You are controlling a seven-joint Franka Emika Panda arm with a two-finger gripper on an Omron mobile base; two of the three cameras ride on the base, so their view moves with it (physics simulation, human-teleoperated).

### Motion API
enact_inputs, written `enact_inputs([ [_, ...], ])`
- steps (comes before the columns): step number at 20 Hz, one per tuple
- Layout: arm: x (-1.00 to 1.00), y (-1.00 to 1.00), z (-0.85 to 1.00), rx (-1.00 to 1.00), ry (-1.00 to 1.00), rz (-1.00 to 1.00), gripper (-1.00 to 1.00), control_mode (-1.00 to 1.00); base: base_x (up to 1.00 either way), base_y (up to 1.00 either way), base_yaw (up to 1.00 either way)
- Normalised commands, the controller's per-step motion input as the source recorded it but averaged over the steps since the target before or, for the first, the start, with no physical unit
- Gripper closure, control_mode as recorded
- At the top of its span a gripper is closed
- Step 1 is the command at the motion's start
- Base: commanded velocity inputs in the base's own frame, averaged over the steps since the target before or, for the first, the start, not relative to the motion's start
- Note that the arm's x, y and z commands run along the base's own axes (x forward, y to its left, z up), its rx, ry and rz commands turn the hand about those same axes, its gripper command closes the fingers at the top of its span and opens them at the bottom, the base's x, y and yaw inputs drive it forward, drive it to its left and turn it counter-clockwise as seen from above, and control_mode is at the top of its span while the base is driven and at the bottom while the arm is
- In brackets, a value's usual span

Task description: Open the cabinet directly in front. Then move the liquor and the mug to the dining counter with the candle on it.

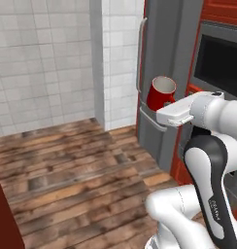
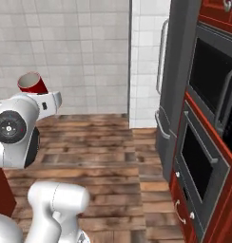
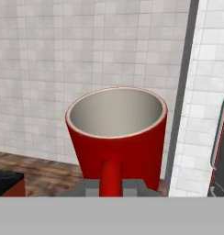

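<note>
The mug rides upright in the air over the wood floor; the gripper is clamped on its handle; glossy, rigid, probably light; likely to slip if tilted.

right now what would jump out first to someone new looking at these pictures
The glossy red cylindrical mug with a pale inside stands out, carried up off the floor at the end of the white arm, its handle between the fingers of the pincer. Behind it is a pale tiled wall above a brown wood plank floor. To the right stand dark ovens in red cabinetry.
</note>
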Motion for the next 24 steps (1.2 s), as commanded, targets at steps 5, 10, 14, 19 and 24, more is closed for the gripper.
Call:
enact_inputs([
  [5,0.00,0.00,0.00,0.00,0.00,0.00,1.00,1.00,1.00,0.11,0.09],
  [10,0.00,0.00,0.00,0.00,0.00,0.00,1.00,1.00,1.00,0.27,0.07],
  [14,0.00,0.00,0.00,0.00,0.00,0.00,1.00,1.00,1.00,0.52,0.02],
  [19,0.00,0.00,0.00,0.00,0.00,0.00,1.00,1.00,1.00,0.54,0.02],
  [24,0.00,0.00,0.00,0.00,0.00,0.00,1.00,1.00,1.00,0.43,0.12],
])
